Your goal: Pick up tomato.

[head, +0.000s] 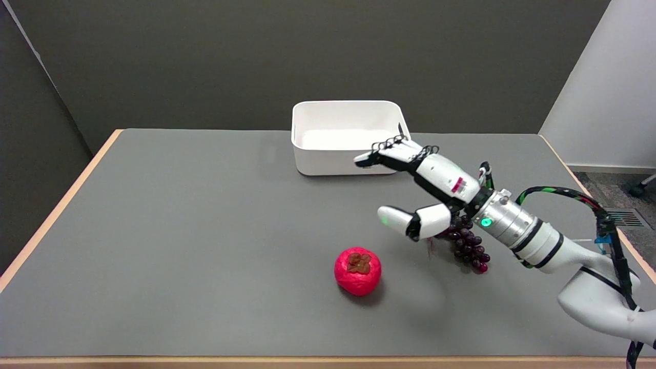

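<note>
**Q:** Log the target first. How does it look, and where do you have it?

**A:** The tomato (357, 271) is a squat, rounded fruit, bright red, with a crinkled, slightly glossy skin and a flat brown-green calyx of dry leaflets on top. It sits on the table (179, 246), toward the near edge and a little right of centre, upright, calyx up, casting a small soft shadow to its right. Nothing touches it.

**Q:** And your right hand?

**A:** Your right hand (423, 189) hangs in the air above the table, up and to the right of the tomato and clear of it. It holds nothing: the fingers (382, 155) stretch out leftward, roughly level, and the thumb (395, 219) juts out separately below them, with a wide gap between. Shell is smooth white plastic over black joints, with thin black cable loops along the knuckles; the wrist is a ribbed metal cylinder with a green light.

**Q:** Other items, materials?

**A:** 1 bunch of dark purple grapes (469, 249), small glossy beads on a reddish stem, lies just under the wrist and is partly hidden by it. 1 white bin (348, 136), rectangular with rounded corners, smooth matte plastic, a label on its near wall, stands at the far side; the fingertips overlap its near right corner in the picture. The table top is flat matte grey with a pale wood edge strip.
</note>
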Tool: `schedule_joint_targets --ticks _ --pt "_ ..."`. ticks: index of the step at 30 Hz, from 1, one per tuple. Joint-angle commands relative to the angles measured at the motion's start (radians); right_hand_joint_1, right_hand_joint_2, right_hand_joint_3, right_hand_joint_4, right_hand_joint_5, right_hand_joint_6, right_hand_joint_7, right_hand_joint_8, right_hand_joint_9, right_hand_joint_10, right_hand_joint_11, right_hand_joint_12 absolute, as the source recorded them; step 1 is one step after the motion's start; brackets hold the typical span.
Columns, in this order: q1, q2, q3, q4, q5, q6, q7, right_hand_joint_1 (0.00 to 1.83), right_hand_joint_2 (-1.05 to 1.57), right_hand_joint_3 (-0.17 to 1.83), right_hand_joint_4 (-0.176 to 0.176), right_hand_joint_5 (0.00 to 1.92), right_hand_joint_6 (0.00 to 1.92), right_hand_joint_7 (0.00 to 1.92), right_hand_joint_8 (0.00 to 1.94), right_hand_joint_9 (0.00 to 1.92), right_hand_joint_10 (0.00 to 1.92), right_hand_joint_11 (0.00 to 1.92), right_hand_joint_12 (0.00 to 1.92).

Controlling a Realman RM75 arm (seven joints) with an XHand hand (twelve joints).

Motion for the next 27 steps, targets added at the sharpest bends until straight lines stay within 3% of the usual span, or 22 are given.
schedule_joint_targets --ticks 1,4,10,17,18,19,27 --pt "-0.134 -0.037 0.043 0.219 -0.135 -0.208 -0.161 0.36 0.59 0.94 0.089 0.27 0.55 0.34 0.43 0.18 0.74 0.02 1.14" --pt "-0.154 -0.013 0.034 0.222 -0.151 -0.217 -0.161 0.41 0.62 0.85 0.087 0.28 0.52 0.37 0.38 0.18 0.75 0.0 1.21" --pt "-0.233 0.042 0.045 0.265 -0.157 -0.283 -0.168 0.41 0.62 0.84 0.085 0.28 0.51 0.37 0.38 0.18 0.77 0.01 1.21" --pt "-0.225 0.071 0.035 0.265 -0.187 -0.258 -0.178 0.43 0.61 0.84 0.08 0.27 0.5 0.36 0.39 0.18 0.77 0.01 1.21" --pt "-0.317 0.058 -0.029 0.527 -0.143 -0.21 -0.076 0.43 0.61 0.85 0.08 0.27 0.5 0.36 0.39 0.18 0.77 0.01 1.21" --pt "-0.224 0.072 0.02 0.293 -0.223 -0.245 -0.162 0.44 0.61 0.85 0.08 0.27 0.5 0.37 0.39 0.18 0.77 0.01 1.21" --pt "-0.148 0.077 -0.054 0.265 -0.299 -0.258 -0.171 0.49 0.58 0.9 0.078 0.27 0.52 0.37 0.43 0.2 0.78 0.02 1.24"
